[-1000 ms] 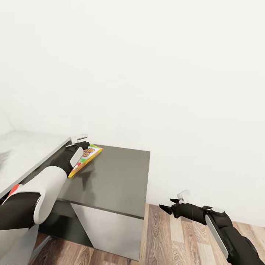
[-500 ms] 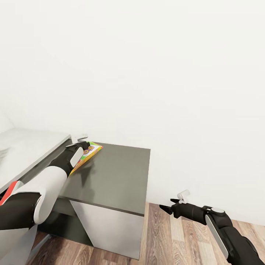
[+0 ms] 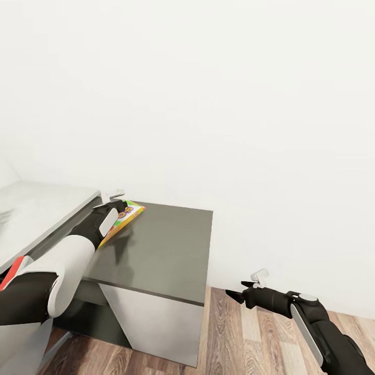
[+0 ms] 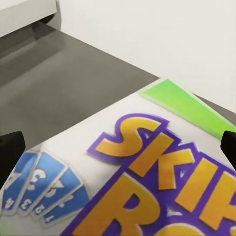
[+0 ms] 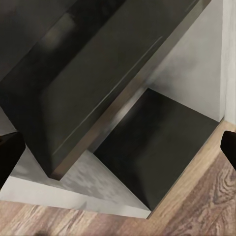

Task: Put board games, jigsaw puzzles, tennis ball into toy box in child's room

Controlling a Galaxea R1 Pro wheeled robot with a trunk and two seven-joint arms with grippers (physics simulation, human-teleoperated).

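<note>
A yellow-green board game [image 3: 130, 213] with big orange letters lies flat on the dark grey cabinet top [image 3: 166, 245], near its back left corner. My left gripper [image 3: 120, 209] hovers just over it and covers its near part. In the left wrist view the board game [image 4: 147, 167] is very close, and the left gripper [image 4: 118, 147] is open, its black fingertips [image 4: 10, 152] set wide apart at either side. My right gripper [image 3: 234, 296] hangs open low over the wood floor, to the right of the cabinet and holding nothing. Its wrist view looks under the cabinet [image 5: 98, 98].
The pale grey desk top [image 3: 31, 208] joins the dark cabinet top at the left. A white wall [image 3: 234, 130] stands right behind both. The cabinet's white side [image 3: 156, 328] drops to a wood-plank floor [image 3: 239, 338]. A bit of red [image 3: 14, 270] peeks out by my left arm.
The cabinet and the board game have shifted slightly up in my head view, and my left gripper hides more of the game than a second ago. The right arm has not moved.
</note>
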